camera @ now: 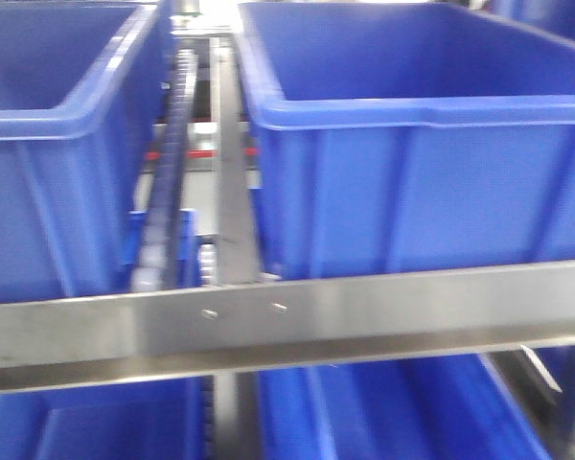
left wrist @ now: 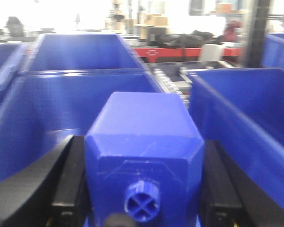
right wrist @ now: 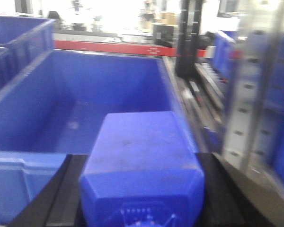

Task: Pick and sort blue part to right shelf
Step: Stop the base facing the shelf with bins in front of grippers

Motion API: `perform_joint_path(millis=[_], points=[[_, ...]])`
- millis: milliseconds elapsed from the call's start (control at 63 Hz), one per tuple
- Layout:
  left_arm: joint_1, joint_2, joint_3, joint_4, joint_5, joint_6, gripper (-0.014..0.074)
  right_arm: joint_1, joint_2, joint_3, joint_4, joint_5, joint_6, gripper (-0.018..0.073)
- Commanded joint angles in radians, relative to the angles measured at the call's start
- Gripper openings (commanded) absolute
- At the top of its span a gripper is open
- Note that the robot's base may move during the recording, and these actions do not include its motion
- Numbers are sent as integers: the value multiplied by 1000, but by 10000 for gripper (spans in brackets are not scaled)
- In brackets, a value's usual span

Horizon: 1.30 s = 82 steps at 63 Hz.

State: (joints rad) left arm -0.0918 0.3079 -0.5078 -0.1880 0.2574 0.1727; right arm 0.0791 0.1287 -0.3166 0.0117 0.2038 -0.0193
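My right gripper [right wrist: 142, 194] is clamped on the blue part [right wrist: 142, 151], with a black finger [right wrist: 68, 189] pressed flat against each side. The part's long axis runs straight out from my wrist: the ribbed cap end [right wrist: 142, 215] points back at my camera at the bottom edge of the view, and the flat base points forward. Its broad upper face tilts slightly towards the lens. The part sits between my fingers above the near wall of a blue bin [right wrist: 19, 165], and its far end shows against that bin's open inside. A perforated steel upright [right wrist: 248, 94] stands to the right.

My left gripper [left wrist: 144, 189] is closed on a squat blue block [left wrist: 146, 118], whose small cross-cut knob [left wrist: 142, 202] faces my camera. It hangs between two bins, one on the left [left wrist: 38, 109] and one on the right [left wrist: 241, 113].

The front view is blurred, showing a steel rail [camera: 383, 311] under a large bin [camera: 412, 172]
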Motion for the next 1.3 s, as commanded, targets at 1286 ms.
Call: perform_joint_path(millis=[1286], points=[[0, 7, -28, -4, -94, 2, 409, -4, 10, -30, 5, -100, -7, 434]])
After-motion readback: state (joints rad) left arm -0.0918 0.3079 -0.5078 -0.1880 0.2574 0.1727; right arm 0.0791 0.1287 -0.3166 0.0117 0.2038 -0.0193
